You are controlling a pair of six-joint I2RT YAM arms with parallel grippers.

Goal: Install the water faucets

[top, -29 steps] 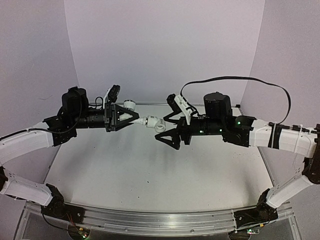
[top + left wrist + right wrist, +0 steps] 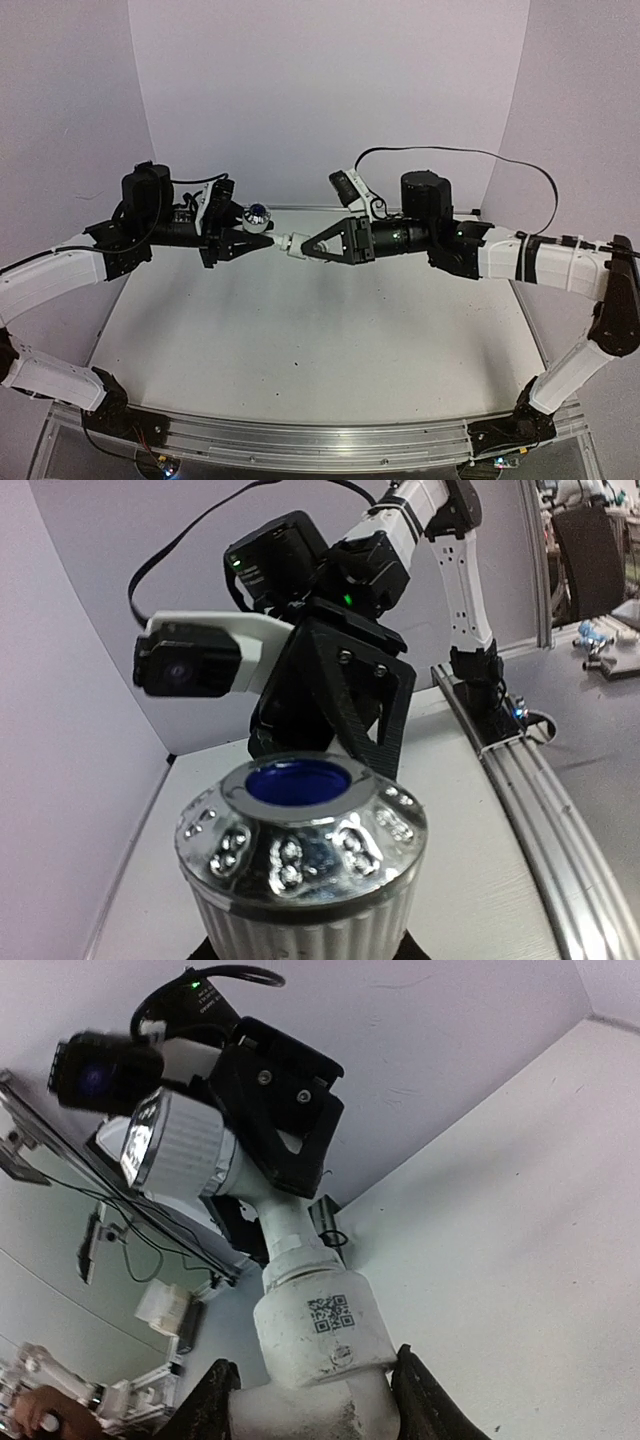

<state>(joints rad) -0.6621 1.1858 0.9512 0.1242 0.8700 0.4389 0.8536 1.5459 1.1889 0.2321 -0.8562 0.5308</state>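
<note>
The water faucets hang as one joined white piece (image 2: 283, 243) between my two grippers, above the table. My left gripper (image 2: 250, 243) is shut on the part with the ribbed knob (image 2: 258, 215). In the left wrist view that knob (image 2: 300, 850) fills the foreground, with a silvery cap and a blue centre. My right gripper (image 2: 303, 246) is shut on the other part, a white fitting with a QR code (image 2: 322, 1328), pinched between the black fingers (image 2: 212, 1398). The right wrist view shows its thin neck (image 2: 283, 1230) running up into the left gripper's jaws.
The white table (image 2: 300, 340) lies below both arms, walled by white panels at the back and sides. An aluminium rail (image 2: 300, 440) runs along the near edge. A black cable (image 2: 470, 153) loops above the right arm.
My right gripper, open beside the white fitting a second ago, has rolled, moved up in line with it and shut on it. The left gripper has turned, bringing the knob upward.
</note>
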